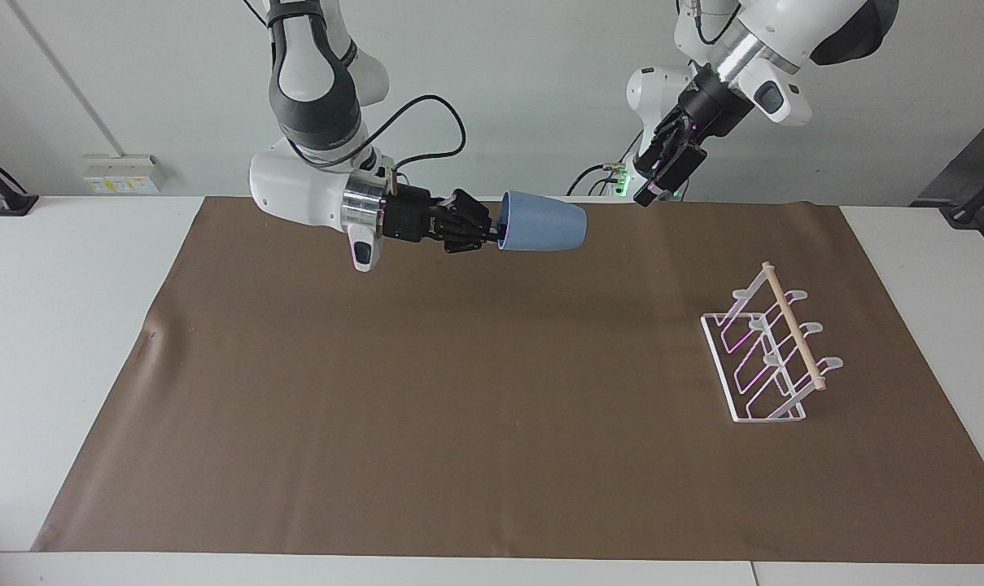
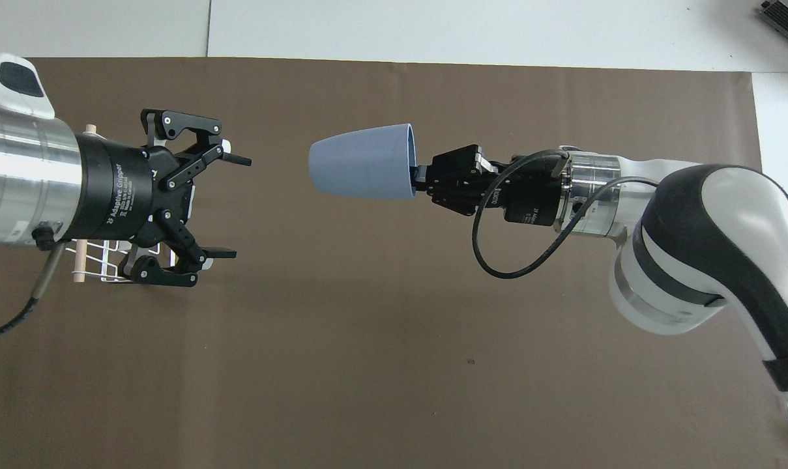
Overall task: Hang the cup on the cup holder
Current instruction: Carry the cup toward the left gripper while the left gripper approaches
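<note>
Cup — one only, light blue, held on its side in the air over the brown mat, over the half away from the robots, narrow base pointing toward the left arm's end of the desk. Right gripper: jaws closed on the cup's rim, one finger going inside the mouth. Left gripper: raised, jaws spread wide, holding nothing, facing the cup's base with a clear gap between. Its black body carries white lettering, "2F Adaptive Gripper". Similar lettering on the right gripper's body is too small to read. Cup holder — one white wire rack with a wooden rod across the top, standing on the mat at the left arm's end, no cup on it; six rounded prong tips counted in the facing view.
</note>
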Robot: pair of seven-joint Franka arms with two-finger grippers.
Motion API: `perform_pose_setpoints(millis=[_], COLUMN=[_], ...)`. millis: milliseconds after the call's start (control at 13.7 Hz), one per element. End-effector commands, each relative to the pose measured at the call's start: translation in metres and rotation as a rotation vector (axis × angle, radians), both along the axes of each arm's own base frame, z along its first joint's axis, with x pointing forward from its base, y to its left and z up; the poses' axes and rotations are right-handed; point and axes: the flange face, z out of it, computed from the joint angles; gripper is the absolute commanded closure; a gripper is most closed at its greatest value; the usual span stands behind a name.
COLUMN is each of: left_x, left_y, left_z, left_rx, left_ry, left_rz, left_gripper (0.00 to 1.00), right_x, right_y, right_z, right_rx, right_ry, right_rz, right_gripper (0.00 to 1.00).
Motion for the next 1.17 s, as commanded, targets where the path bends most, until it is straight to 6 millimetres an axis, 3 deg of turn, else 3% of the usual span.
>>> perform_pose_setpoints(millis=[0,292,512,658,877,1096], left_x=[0.002,0.006,0.018,0.018,0.028,0.028], left_y=[-0.003,-0.013,-0.016,-0.036,-0.042,-0.063], left_z=[0.001,0.000,-0.017,-0.027,-0.039,-0.053], left_rx=[-0.097,-0.200,-0.233,-0.229,-0.239,-0.226], left_ry=[0.081,0.163,0.239,0.269,0.262,0.272], left_rz=[0.179,0.348,0.399,0.392,0.409,0.381], left_gripper=[0.00,0.00,0.00,0.00,0.00,0.00], right_x=[-0.008,-0.014,-0.016,-0.016,-0.016,-0.016], right_y=[0.005,0.016,0.017,0.016,0.016,0.016], right_z=[0.001,-0.002,-0.005,-0.005,-0.006,-0.006], right_rx=[0.037,0.043,0.042,0.041,0.040,0.041], right_ry=[0.014,0.030,0.045,0.045,0.048,0.052], right_rz=[-0.011,-0.001,-0.002,-0.004,-0.006,-0.006], right_gripper=[1.00,1.00,1.00,1.00,1.00,1.00])
